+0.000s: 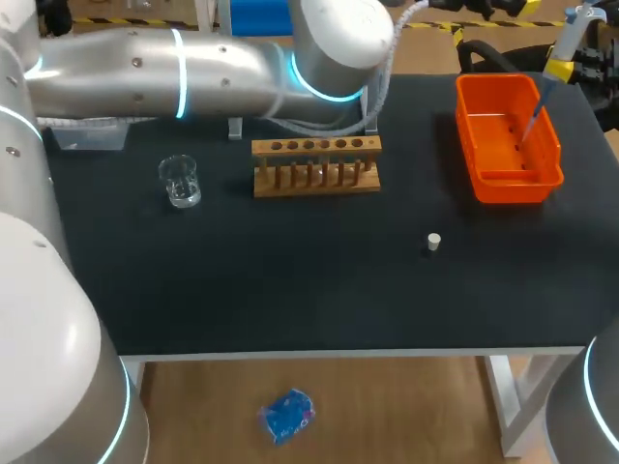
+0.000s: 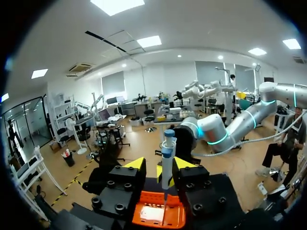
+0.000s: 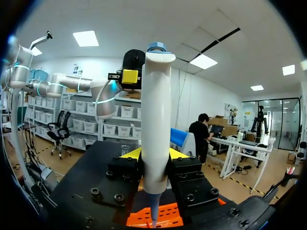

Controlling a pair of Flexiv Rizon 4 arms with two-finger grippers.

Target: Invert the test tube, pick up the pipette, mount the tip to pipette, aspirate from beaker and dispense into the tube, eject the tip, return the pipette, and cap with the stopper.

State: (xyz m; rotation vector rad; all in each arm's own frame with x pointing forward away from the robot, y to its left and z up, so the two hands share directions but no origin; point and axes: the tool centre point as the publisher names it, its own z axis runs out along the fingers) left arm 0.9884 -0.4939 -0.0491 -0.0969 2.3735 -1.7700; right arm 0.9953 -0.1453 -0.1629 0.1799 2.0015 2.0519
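Step in hand, as judged: tip ejection. The right hand (image 3: pixel 154 155) pinches the pipette (image 1: pixel 571 39), tip down over the orange tray (image 1: pixel 510 186) at the far right of the table (image 1: pixel 290 290). The left hand (image 2: pixel 159 166) is closing, with the pipette in its gap. Keep the tip inside the tray walls before ejecting. No labels are legible.
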